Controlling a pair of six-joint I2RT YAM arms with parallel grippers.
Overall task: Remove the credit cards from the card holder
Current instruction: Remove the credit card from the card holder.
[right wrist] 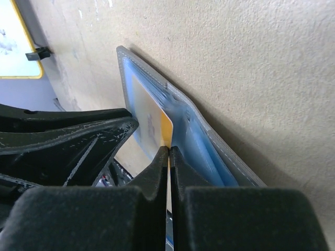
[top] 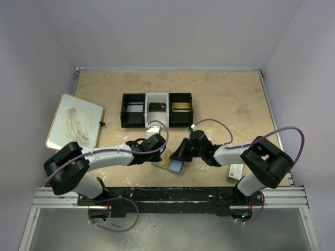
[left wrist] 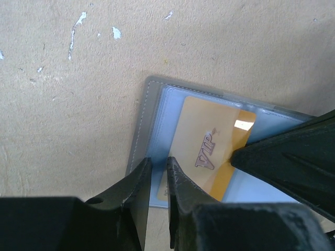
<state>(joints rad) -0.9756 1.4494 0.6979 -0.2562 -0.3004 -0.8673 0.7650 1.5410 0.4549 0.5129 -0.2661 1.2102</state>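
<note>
the card holder (top: 176,167) lies opened out on the tan table (left wrist: 78,130), near the front edge and between the two arms, its grey outer rim showing around a pale blue inner face. an orange card (left wrist: 209,130) marked "vip" sits partly in one of its clear sleeves, one corner poking past the sleeve's edge.

the right gripper (right wrist: 168,151) comes in from the right side and is clamped tight on that card, both fingers pressed flat against its thin edge with nothing but the card between them.

the left gripper (left wrist: 158,163) is down over the near edge of the holder from the other side. its two fingers stand almost together, with a slim strip of blue sleeve showing in the gap. i cannot tell whether it is pinching a sleeve or only pressing on the holder.

further back a black-and-white tray (top: 123,111) with three compartments sits in the middle of the table. a whiteboard (top: 73,121) lies off to the left, and a small white-and-red box (top: 236,171) rests by the right arm.
</note>
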